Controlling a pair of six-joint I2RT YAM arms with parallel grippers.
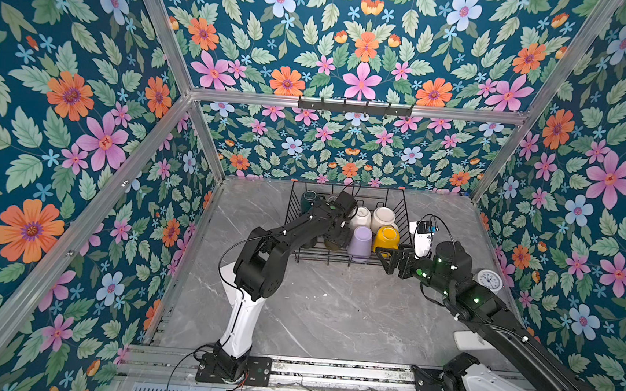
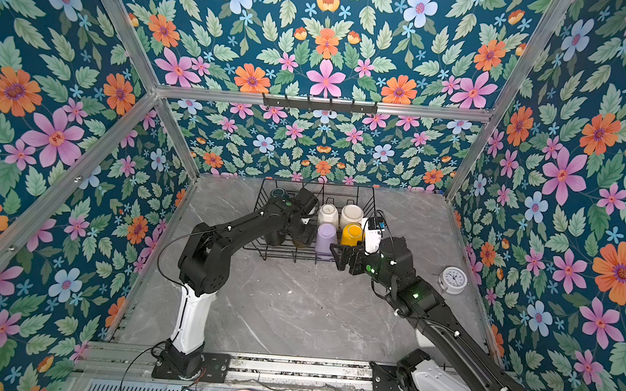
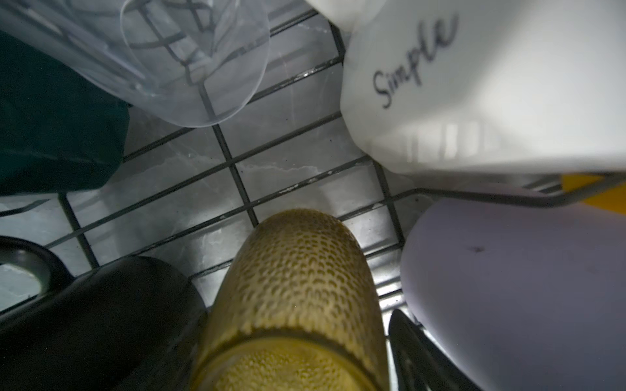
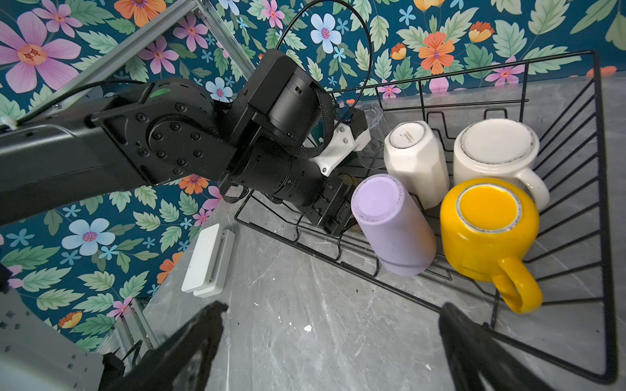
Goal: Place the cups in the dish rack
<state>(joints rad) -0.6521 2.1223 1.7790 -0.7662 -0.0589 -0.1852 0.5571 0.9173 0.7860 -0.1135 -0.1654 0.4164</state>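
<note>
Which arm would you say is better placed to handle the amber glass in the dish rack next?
Left. The left tool is down inside the dish rack, right at the amber glass; the right tool stands open and empty at the rack's front edge, near the yellow mug.

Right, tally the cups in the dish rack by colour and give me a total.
white mugs: 2
yellow mug: 1
lilac tumbler: 1
dark green mug: 1
black mug: 1
amber glass: 1
clear glass: 1
Total in the dish rack: 8
</note>
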